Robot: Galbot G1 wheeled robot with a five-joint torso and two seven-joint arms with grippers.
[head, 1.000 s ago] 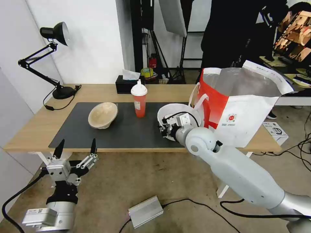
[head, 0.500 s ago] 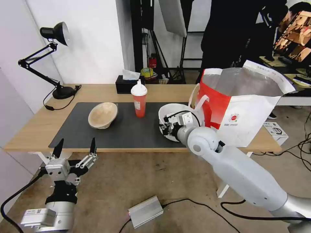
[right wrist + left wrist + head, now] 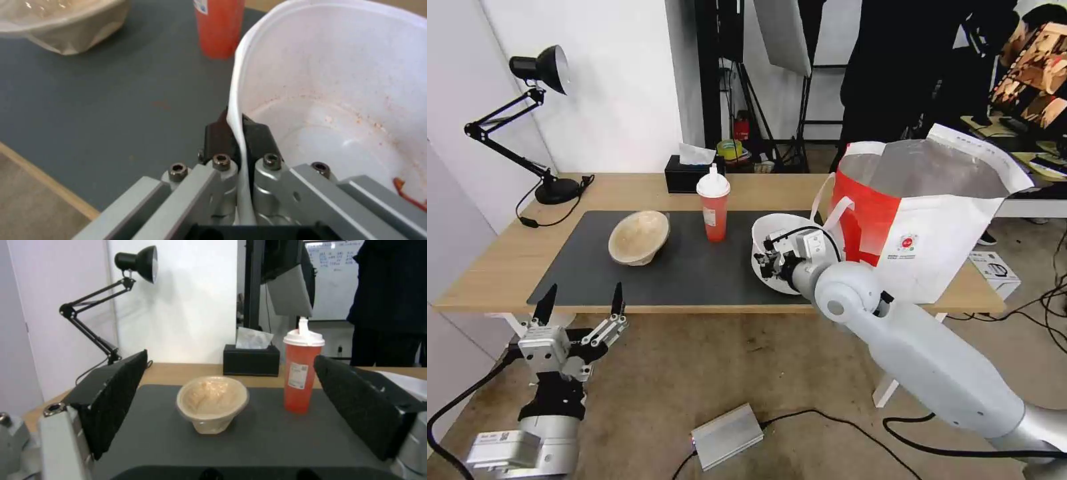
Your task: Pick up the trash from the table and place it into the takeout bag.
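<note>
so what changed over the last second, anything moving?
Little. The right gripper, shut on the white bowl's rim, rose a little. The left gripper stayed open, parked in front of the table edge. Red cup and pulp bowl unmoved.

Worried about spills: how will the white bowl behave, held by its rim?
The white bowl is probably thin and flexible: its rim bends where the right gripper pinches it. It looks light, nearly empty. Tilted, its orange scraps might slide out.
</note>
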